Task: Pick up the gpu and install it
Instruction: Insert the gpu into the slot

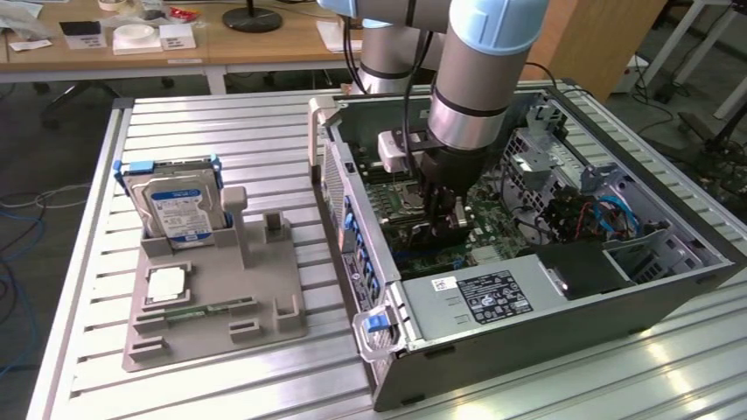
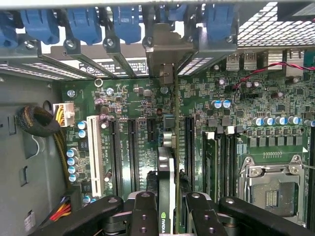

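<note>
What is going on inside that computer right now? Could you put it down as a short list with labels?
place: open computer case lying on a slatted table
arm: reaching down into the case, over the motherboard
hand: shut on the gpu
gpu: held edge-on between the fingers, standing over the slots on the motherboard, bracket end toward the case's rear wall
outside the case: grey holder with a hard drive standing in it

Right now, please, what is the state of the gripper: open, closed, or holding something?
Gripper: closed on the gpu, holding it edge-on over the motherboard inside the computer case.
</note>
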Robot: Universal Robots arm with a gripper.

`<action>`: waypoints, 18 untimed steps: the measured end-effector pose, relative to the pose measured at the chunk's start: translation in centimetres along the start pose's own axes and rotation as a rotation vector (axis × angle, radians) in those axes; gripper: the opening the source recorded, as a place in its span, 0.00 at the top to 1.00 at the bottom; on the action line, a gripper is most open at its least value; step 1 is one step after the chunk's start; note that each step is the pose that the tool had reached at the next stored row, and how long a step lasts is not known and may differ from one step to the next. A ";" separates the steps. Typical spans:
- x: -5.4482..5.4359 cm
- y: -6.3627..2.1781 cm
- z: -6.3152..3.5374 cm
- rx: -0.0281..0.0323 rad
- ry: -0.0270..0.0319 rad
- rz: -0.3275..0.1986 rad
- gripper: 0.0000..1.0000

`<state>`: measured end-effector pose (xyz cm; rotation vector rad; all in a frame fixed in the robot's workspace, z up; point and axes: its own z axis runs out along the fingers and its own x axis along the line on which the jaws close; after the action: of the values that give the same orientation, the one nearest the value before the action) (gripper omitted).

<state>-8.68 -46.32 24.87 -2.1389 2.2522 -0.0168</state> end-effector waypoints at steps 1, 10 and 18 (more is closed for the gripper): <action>0.0 0.00 0.00 0.0001 -0.0019 0.000 0.73; 0.0 0.00 0.01 0.0014 -0.0028 0.000 0.73; 0.0 0.01 0.13 0.0012 -0.0029 0.000 0.73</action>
<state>-8.68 -46.31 24.74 -2.1367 2.2503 -0.0150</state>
